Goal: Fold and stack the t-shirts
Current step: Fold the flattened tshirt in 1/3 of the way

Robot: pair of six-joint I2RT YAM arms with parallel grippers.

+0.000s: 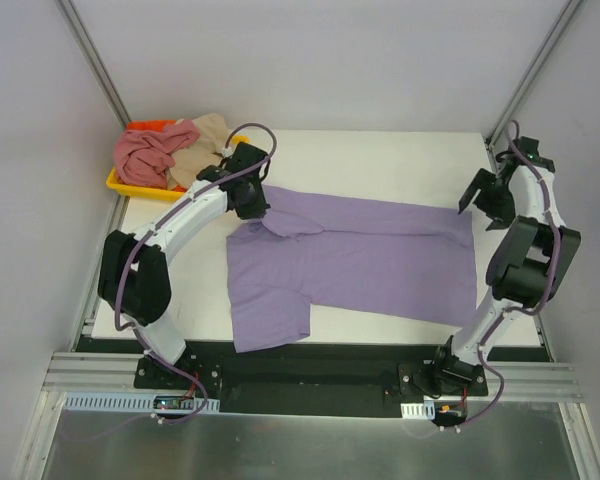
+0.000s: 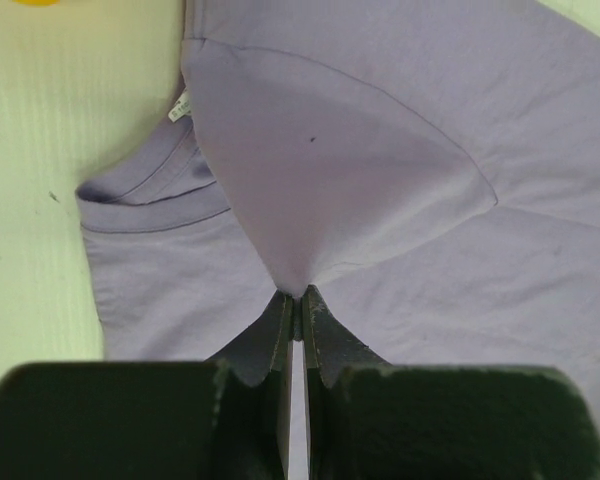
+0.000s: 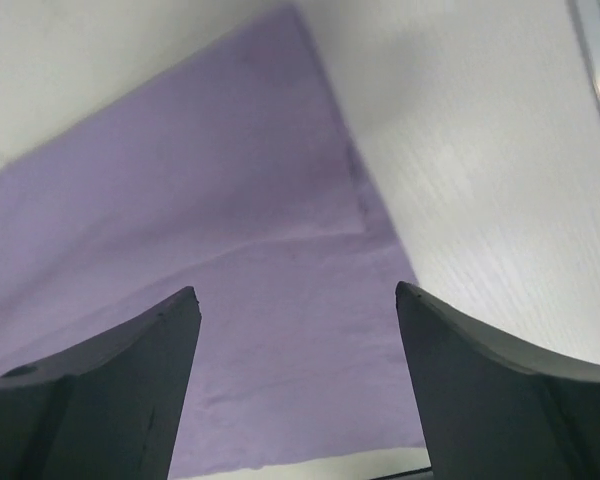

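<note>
The lavender t-shirt (image 1: 360, 262) lies spread across the middle of the white table, its far edge folded over. My left gripper (image 1: 252, 200) is shut on the tip of the folded sleeve (image 2: 330, 170) near the collar (image 2: 150, 195) and holds it lifted; the pinch shows at the jaws in the left wrist view (image 2: 296, 300). My right gripper (image 1: 485, 198) is open and empty, hovering above the shirt's right hem corner (image 3: 340, 200). The dusty pink t-shirt (image 1: 148, 153) and the beige t-shirt (image 1: 202, 145) lie crumpled at the far left.
A yellow tray (image 1: 130, 187) at the far left corner holds the pink and beige shirts. Metal frame posts stand at both back corners. The table's front edge runs just under the tip of the shirt's near left sleeve.
</note>
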